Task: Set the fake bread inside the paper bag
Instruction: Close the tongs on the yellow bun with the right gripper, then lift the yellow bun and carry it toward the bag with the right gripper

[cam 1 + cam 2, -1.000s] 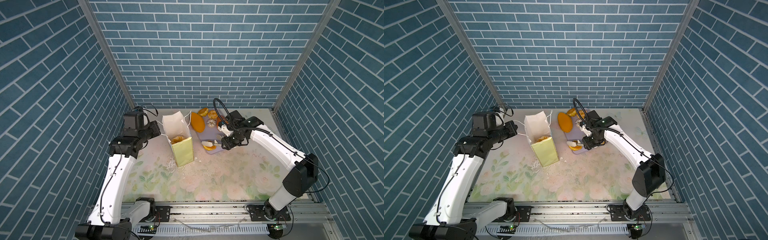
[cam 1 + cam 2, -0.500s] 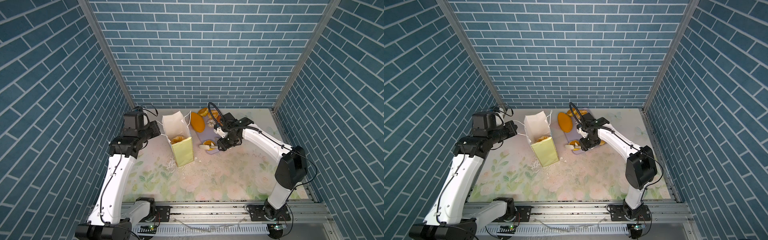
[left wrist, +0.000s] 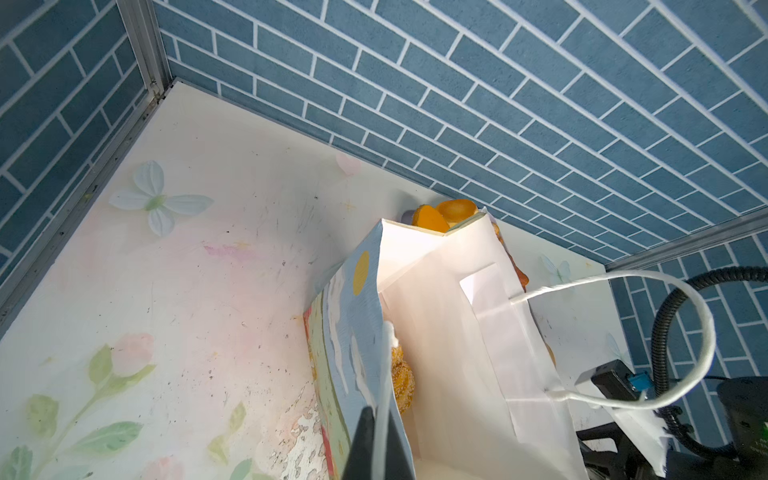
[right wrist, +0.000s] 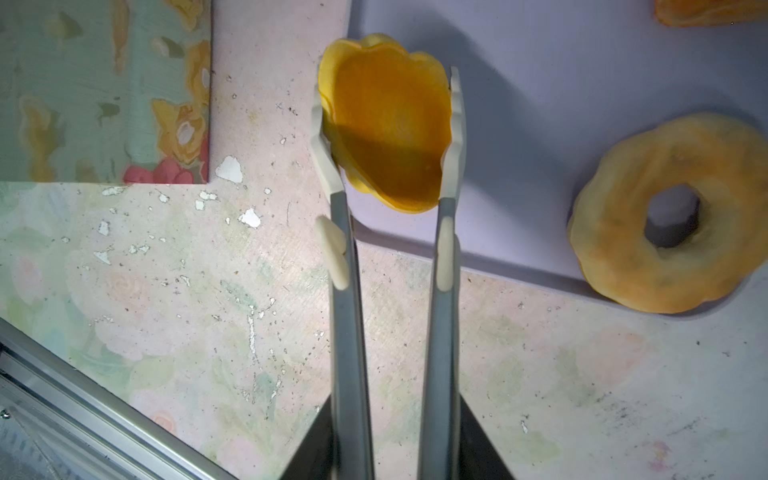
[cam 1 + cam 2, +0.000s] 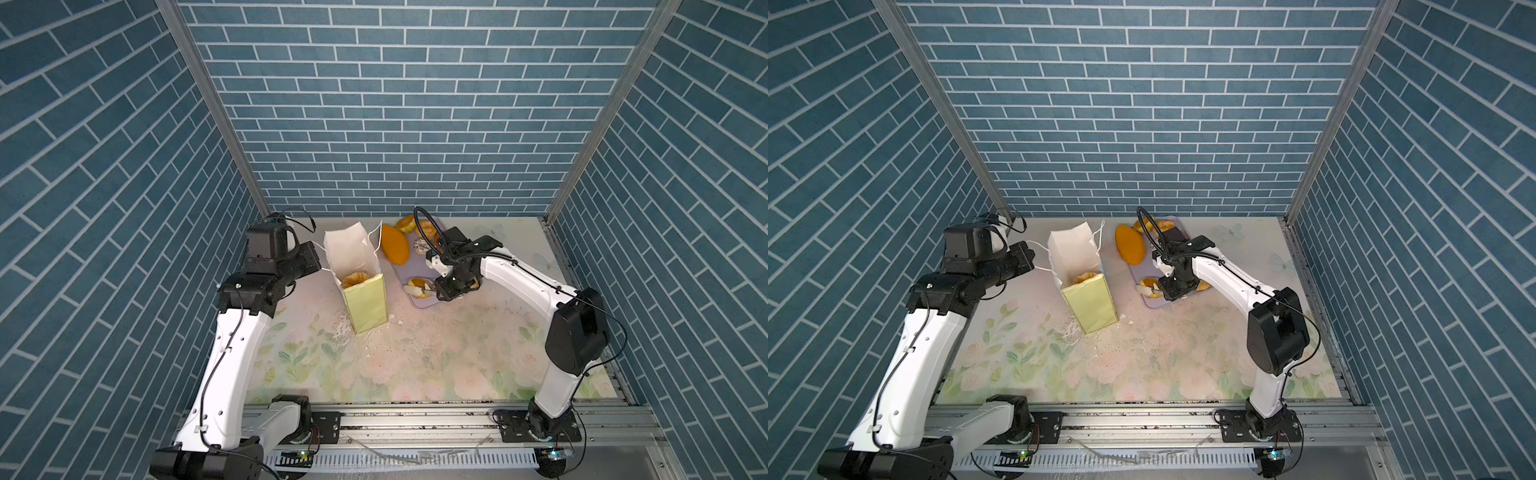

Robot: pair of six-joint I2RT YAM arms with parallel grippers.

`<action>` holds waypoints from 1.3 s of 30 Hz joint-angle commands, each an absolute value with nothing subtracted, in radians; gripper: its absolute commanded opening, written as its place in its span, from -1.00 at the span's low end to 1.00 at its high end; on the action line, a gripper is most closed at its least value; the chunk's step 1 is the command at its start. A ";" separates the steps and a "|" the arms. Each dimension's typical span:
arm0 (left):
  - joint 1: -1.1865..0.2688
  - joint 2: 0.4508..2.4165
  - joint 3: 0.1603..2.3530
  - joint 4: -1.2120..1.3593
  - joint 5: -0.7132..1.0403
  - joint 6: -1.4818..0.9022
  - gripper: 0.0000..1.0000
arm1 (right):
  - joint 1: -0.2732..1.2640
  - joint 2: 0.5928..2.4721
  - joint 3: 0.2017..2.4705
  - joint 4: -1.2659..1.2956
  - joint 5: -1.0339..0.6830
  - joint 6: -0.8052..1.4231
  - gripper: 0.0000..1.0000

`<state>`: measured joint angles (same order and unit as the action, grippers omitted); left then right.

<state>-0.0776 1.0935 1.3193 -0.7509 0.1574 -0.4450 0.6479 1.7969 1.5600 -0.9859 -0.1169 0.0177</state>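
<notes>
The paper bag [image 5: 357,266] [image 5: 1077,257] stands open on the mat, with a sesame-speckled piece of fake bread [image 3: 401,382] inside. My left gripper [image 3: 380,415] [image 5: 318,259] is shut on the bag's white cord handle [image 3: 388,353] at its left side. My right gripper [image 4: 395,419] [image 5: 442,289] is shut on metal tongs [image 4: 345,332]. The tongs' white tips touch both sides of a small orange bun [image 4: 386,129] [image 5: 417,286] at the front corner of the lavender tray [image 4: 540,104]. A ring doughnut [image 4: 669,245] lies on the tray's edge beside it.
A long oval loaf [image 5: 395,246] [image 5: 1130,246] leans at the tray's far left, with more pastries [image 5: 415,226] and a speckled ball [image 5: 420,246] behind it. Blue brick walls close in three sides. White paint flakes [image 5: 345,332] lie on the floral mat near the bag's base.
My right arm has drawn in toward the tray's front corner, and the tongs have narrowed onto the small bun. The left arm and the bag have not moved.
</notes>
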 commanded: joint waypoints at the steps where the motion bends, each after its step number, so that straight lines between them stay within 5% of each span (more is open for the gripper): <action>1: -0.083 1.092 1.327 -0.767 0.156 -0.437 -1.00 | 0.650 1.737 1.557 -0.978 -0.071 0.019 -0.34; 27: -0.083 1.088 1.327 -0.771 0.171 -0.431 -1.00 | 0.588 1.608 1.561 -0.936 0.005 0.103 -0.48; 39: -0.083 1.110 1.326 -0.749 0.200 -0.435 -1.00 | 0.599 1.621 2.014 -1.044 0.014 -0.018 -0.46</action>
<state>-0.0784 1.0981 1.3193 -0.7498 0.1837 -0.4446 0.5892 1.6299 1.8942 -1.0203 0.0154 0.0437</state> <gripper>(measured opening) 0.049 0.321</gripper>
